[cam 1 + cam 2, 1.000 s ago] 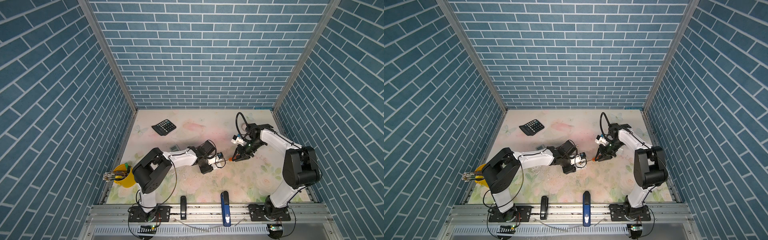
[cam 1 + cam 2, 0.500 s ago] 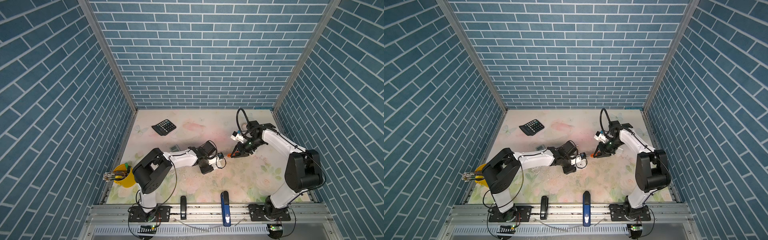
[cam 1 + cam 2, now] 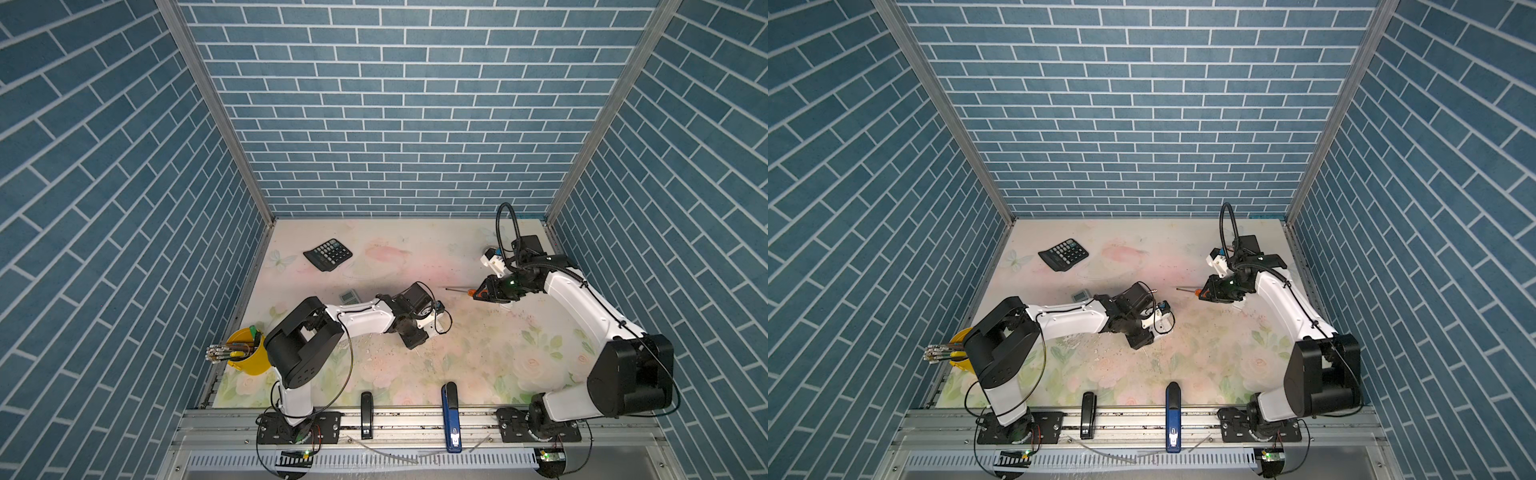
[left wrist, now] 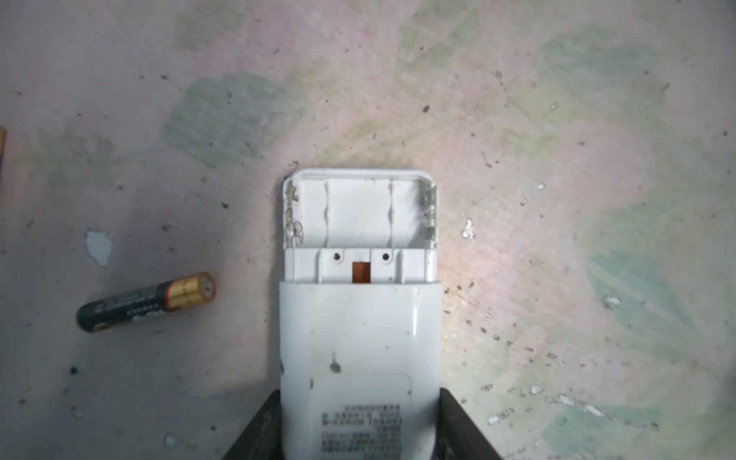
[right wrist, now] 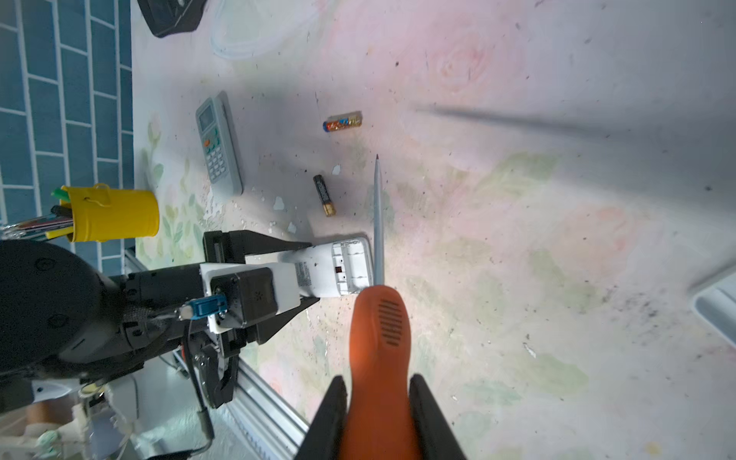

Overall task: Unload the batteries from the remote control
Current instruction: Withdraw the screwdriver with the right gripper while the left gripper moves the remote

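two batteries (image 5: 324, 195) lie outside remote (image 4: 358, 338); left tool (image 5: 312, 273) clamps remote, right tool (image 5: 378, 382) clamps screwdriver (image 5: 378, 330).

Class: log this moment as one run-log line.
left gripper: shut on white remote | battery bay: empty | right gripper: shut on screwdriver | on table: black-gold battery, orange battery

Bright, sharp top views; wrist views softer (dark shadows)

Robot laboratory cell: brick-print panels (image 3: 395, 104) and aluminium posts (image 3: 217, 108) enclose a floral tabletop (image 3: 478, 353); left arm (image 3: 361, 320) and right arm (image 3: 582, 303) stand bolted to a front rail (image 3: 407, 422).
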Tool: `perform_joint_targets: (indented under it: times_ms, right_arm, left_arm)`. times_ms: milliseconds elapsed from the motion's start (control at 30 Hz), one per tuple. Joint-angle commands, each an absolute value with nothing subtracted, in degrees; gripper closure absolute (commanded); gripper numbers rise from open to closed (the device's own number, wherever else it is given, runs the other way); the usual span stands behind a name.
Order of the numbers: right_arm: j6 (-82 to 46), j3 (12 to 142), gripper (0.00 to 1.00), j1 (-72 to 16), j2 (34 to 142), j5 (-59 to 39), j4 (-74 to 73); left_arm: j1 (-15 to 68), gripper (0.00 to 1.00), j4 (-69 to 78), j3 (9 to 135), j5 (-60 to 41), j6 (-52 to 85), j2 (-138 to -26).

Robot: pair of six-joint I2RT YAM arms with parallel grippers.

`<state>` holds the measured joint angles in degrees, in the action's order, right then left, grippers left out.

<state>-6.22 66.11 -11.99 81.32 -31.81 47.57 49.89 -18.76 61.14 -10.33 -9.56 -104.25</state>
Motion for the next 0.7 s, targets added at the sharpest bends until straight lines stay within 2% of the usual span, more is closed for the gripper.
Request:
perform_joint_targets:
  times_ms: [0, 300, 667]
  right_arm:
    - [-10.82, 63.27, 1.0, -12.09, 77.48, -26.71, 41.18]
    - [-14.94, 60.8, 1.0, -11.98, 68.45, -17.67, 40.9]
    - [-16.68, 63.08, 1.0, -11.96, 57.44, -8.39, 46.92]
  left_arm:
    - [49.83, 0.57, -17.9, 62.41, -11.15, -3.17, -107.05]
    - [49.9, 0.64, -17.49, 70.45, -10.34, 4.62, -114.05]
    - [49.83, 0.65, -23.0, 88.29, -6.5, 9.01, -124.78]
